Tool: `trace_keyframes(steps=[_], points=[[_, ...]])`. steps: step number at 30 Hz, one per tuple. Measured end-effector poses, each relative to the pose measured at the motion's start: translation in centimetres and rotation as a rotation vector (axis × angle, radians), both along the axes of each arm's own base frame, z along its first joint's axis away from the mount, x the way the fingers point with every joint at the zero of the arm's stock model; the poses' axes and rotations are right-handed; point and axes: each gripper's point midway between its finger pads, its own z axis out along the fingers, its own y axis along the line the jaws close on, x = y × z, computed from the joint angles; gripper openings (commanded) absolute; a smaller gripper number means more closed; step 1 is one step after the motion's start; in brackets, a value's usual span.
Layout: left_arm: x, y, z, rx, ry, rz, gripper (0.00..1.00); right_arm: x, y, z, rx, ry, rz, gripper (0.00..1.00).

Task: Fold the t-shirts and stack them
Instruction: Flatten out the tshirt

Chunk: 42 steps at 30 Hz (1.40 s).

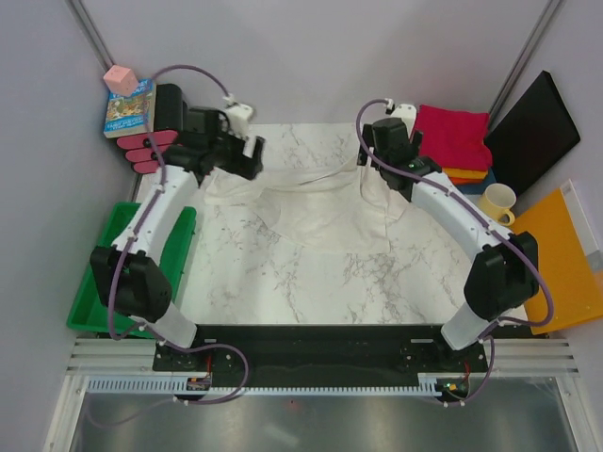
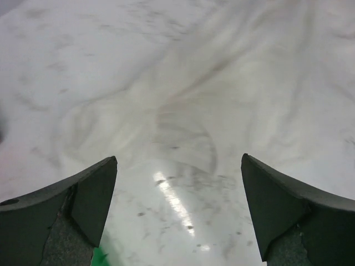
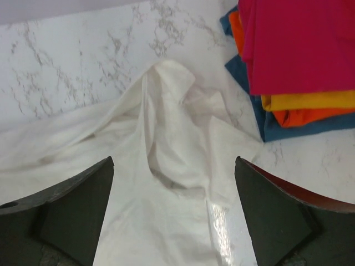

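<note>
A large off-white t-shirt lies wrinkled across the back half of the marble table. My left gripper hovers open over the shirt's left end, with cloth ahead of its jaws and nothing between them. Over the shirt's right end my right gripper is open too; a bunched fold lies just beyond its empty jaws. Folded t-shirts are stacked at the back right: magenta on top, orange under it, dark blue at the bottom.
A green bin stands off the table's left edge. A book with a pink cube sits at the back left. On the right are a cream mug, a black panel and an orange-yellow board.
</note>
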Motion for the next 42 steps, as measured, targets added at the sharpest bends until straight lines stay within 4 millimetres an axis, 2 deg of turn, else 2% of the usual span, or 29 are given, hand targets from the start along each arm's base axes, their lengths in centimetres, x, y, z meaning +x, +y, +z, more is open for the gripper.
trace_keyframes(steps=[3,5,7,10,12,14,16,18,23,26,30,35,38,39,41,42], points=[[-4.5,-9.5,-3.1,0.021,0.066,-0.235,0.97,-2.9,0.9,-2.2,-0.005,0.04,0.033,0.93],[-7.2,-13.8,-5.7,0.048,0.13,-0.348,0.96,-4.5,1.3,-3.9,-0.006,0.076,0.052,0.89],[-8.3,-15.7,-7.8,0.069,0.177,-0.396,0.96,-5.9,1.4,-5.6,-0.001,0.113,0.058,0.88],[-8.3,-16.0,-10.1,0.087,0.232,-0.397,0.96,-8.3,1.0,-8.5,0.006,0.175,0.053,0.87],[-8.3,-15.8,-10.7,0.085,0.251,-0.386,0.95,-10.4,0.8,-10.2,0.006,0.213,0.054,0.87],[-8.4,-15.8,-10.9,0.083,0.258,-0.384,0.95,-12.2,0.7,-11.3,0.01,0.236,0.055,0.87],[-8.9,-16.6,-11.1,0.089,0.261,-0.404,0.95,-13.4,0.6,-11.4,0.022,0.232,0.049,0.86],[-10.2,-18.3,-11.9,0.103,0.274,-0.451,0.95,-14.0,0.0,-10.6,0.039,0.207,0.029,0.87],[-13.8,-24.0,-15.4,0.166,0.327,-0.593,0.94,-14.4,-1.2,-6.4,0.091,0.084,-0.014,0.87],[-15.1,-26.7,-17.6,0.207,0.347,-0.645,0.92,-14.6,-1.7,-4.2,0.106,0.036,-0.029,0.87],[-14.9,-27.5,-19.5,0.247,0.361,-0.635,0.9,-14.7,-2.6,-2.7,0.095,0.012,-0.056,0.87],[-14.1,-26.6,-20.7,0.295,0.345,-0.588,0.9,-14.8,-2.8,-2.4,0.091,0.009,-0.061,0.87],[-14.1,-26.1,-21.5,0.301,0.35,-0.582,0.8,-14.9,-2.8,-2.6,0.087,0.015,-0.061,0.87],[-14.2,-25.9,-21.8,0.305,0.356,-0.581,0.67,-14.9,-2.8,-2.6,0.087,0.015,-0.062,0.87],[-14.4,-25.8,-22.1,0.31,0.363,-0.581,0.53,-14.9,-2.8,-2.6,0.087,0.015,-0.061,0.87],[-14.4,-25.8,-22.3,0.313,0.364,-0.582,0.37,-14.9,-2.8,-2.6,0.087,0.016,-0.061,0.87]])
